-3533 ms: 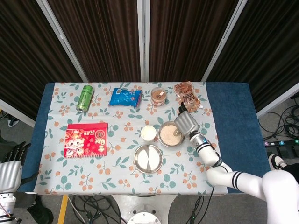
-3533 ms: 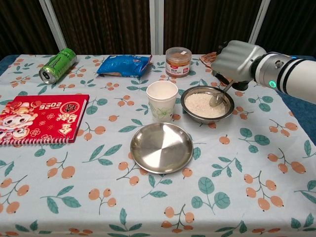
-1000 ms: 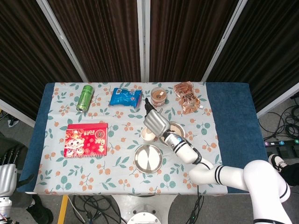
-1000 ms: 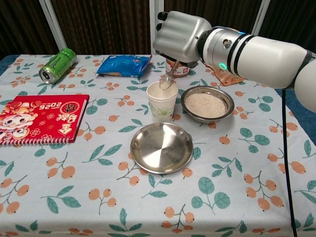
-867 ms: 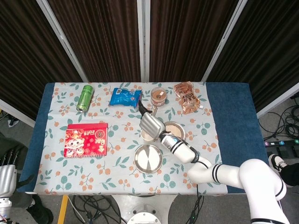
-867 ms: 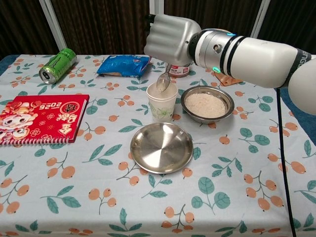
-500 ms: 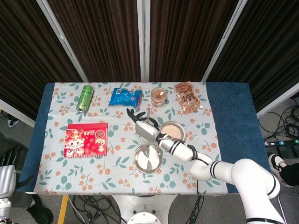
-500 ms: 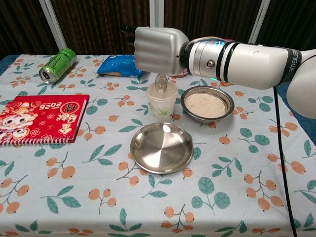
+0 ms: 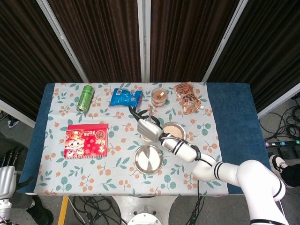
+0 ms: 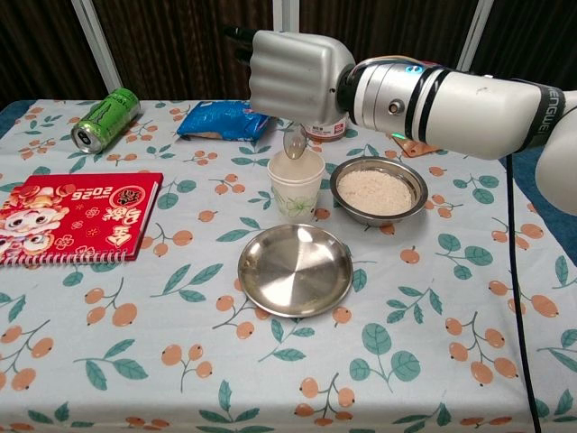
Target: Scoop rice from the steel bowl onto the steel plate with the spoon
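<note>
My right hand (image 10: 297,77) grips the steel spoon, fingers curled round its handle. The spoon's bowl (image 10: 295,144) hangs just above the mouth of the white paper cup (image 10: 297,188). I cannot tell whether there is rice on the spoon. The steel bowl of rice (image 10: 378,190) stands right of the cup, and the empty steel plate (image 10: 295,269) lies in front of both. From the head view, the right hand (image 9: 147,127) covers the cup, with the bowl (image 9: 173,131) and plate (image 9: 148,159) beside it. My left hand (image 9: 6,171) hangs off the table's left edge, holding nothing.
A green can (image 10: 105,119) lies at the back left, and a blue snack bag (image 10: 225,118) and a jar (image 10: 326,129) sit behind the cup. A red notebook (image 10: 72,216) lies at the left. An orange packet (image 9: 187,97) is at the back right.
My right hand carried the spoon from the rice bowl leftward to above the paper cup. In the last half second it rose slightly there.
</note>
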### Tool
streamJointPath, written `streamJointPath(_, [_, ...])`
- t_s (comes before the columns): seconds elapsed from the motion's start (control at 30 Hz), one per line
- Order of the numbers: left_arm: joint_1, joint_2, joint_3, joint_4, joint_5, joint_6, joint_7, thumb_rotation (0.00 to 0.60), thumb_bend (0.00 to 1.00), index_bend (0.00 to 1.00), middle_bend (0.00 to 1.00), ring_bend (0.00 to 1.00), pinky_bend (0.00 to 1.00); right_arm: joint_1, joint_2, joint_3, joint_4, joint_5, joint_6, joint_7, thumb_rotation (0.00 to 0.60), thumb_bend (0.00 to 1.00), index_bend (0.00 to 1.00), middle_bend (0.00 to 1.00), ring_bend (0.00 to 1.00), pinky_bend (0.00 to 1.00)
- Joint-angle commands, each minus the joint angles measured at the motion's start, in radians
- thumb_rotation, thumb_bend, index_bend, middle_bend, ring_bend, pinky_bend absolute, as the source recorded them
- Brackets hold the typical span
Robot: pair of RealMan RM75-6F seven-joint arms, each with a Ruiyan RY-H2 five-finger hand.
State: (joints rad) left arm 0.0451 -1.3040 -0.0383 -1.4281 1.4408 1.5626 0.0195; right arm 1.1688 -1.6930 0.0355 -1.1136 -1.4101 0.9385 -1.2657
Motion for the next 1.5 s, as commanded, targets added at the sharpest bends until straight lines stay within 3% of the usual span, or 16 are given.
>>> streamJointPath(0.03, [0.001, 0.001, 0.0, -0.002, 0.001, 0.001, 0.002, 0.6, 0.07, 0.18, 0.18, 0.12, 0.21, -0.02, 0.02, 0.009, -0.04, -0.005, 0.02, 0.033, 0.6, 0.33, 0.64, 0.45, 0.17, 0.0])
streamJointPath(0.27, [0.001, 0.012, -0.003, -0.014, 0.006, 0.009, 0.01, 0.6, 0.07, 0.18, 0.18, 0.12, 0.21, -0.103, 0.069, 0.01, -0.234, -0.028, 0.117, 0.14, 0.6, 0.33, 0.64, 0.45, 0.17, 0.0])
streamJointPath(0.43, [0.003, 0.013, -0.001, -0.028, 0.012, 0.015, 0.02, 0.6, 0.07, 0.18, 0.18, 0.12, 0.21, -0.136, 0.08, -0.019, -0.333, -0.049, 0.107, 0.201, 0.6, 0.33, 0.64, 0.45, 0.17, 0.0])
streamJointPath(0.83, [0.013, 0.006, 0.005, -0.014, 0.008, 0.014, 0.008, 0.6, 0.07, 0.18, 0.18, 0.12, 0.21, -0.175, -0.018, -0.077, -0.246, -0.103, 0.041, 0.259, 0.6, 0.33, 0.59, 0.39, 0.12, 0.0])
streamJointPath(1.1, [0.015, -0.002, 0.006, 0.001, 0.004, 0.009, -0.004, 0.6, 0.07, 0.18, 0.18, 0.12, 0.21, -0.189, -0.046, -0.088, -0.21, -0.127, 0.001, 0.259, 0.6, 0.33, 0.5, 0.35, 0.08, 0.0])
streamJointPath(1.33, [0.016, -0.006, 0.002, 0.007, 0.007, 0.015, -0.009, 0.6, 0.07, 0.18, 0.18, 0.12, 0.21, -0.208, -0.03, -0.071, -0.24, -0.12, -0.004, 0.225, 0.6, 0.27, 0.21, 0.25, 0.0, 0.0])
streamJointPath(1.5, [0.015, -0.001, 0.0, 0.002, 0.01, 0.017, -0.005, 0.6, 0.07, 0.18, 0.18, 0.12, 0.21, -0.223, 0.009, -0.039, -0.294, -0.16, 0.064, 0.231, 0.6, 0.26, 0.17, 0.23, 0.0, 0.0])
